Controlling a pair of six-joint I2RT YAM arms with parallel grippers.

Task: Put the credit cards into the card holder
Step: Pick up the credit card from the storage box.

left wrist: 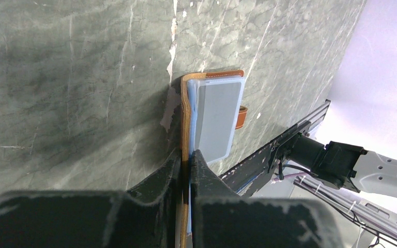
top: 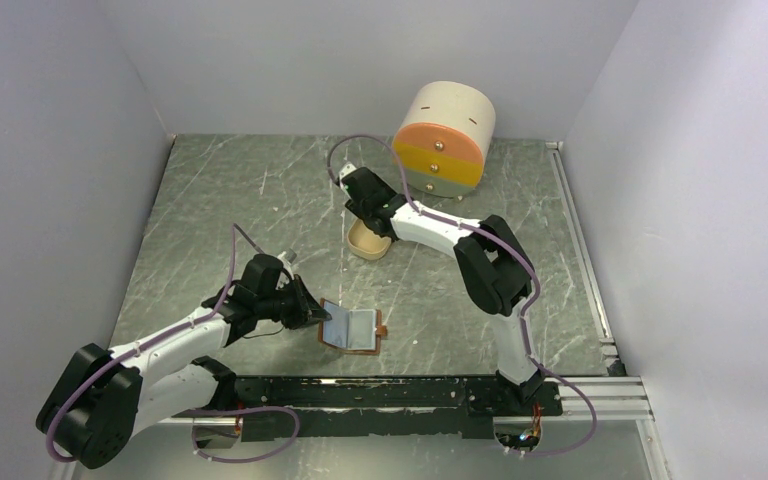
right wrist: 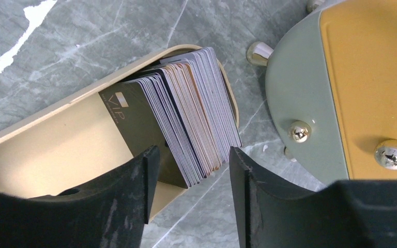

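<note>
Beige tray holds stacked credit cards.

Top view looks down; wrist views sit close over table.

Soft even light, slight glare

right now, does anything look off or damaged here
Nothing spilled. The credit cards lean in a fanned stack at one end of the beige tray, and the table has a chipped white patch beside the card holder.
</note>
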